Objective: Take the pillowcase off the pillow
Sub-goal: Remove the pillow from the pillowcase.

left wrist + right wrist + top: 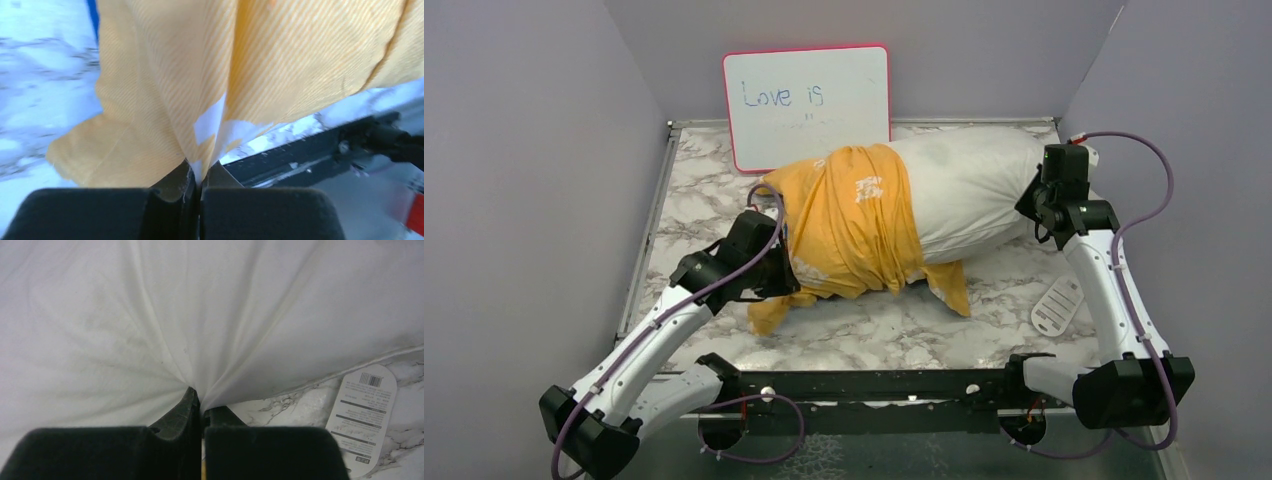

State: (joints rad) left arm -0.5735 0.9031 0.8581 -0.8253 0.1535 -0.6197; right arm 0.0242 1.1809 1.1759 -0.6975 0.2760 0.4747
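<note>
The white pillow (pixel 969 190) lies across the back of the table, its left half still inside the yellow-orange pillowcase (pixel 854 225). At the pillowcase's left end my left gripper (pixel 786 268) is shut, pinching a fold of the cloth (pixel 165 90) between its fingertips (pixel 186 176). My right gripper (pixel 1036 200) is shut on the bare right end of the pillow (pixel 150 315), with white fabric gathered into its closed jaws. The pillow's paper tag (pixel 367 410) lies on the marble beside that grip.
A pink-framed whiteboard (pixel 807 100) leans on the back wall behind the pillow. The pillow's white paper tag (pixel 1056 305) lies on the marble table (pixel 904 325) near the right arm. A black rail (pixel 874 385) runs along the table's front edge.
</note>
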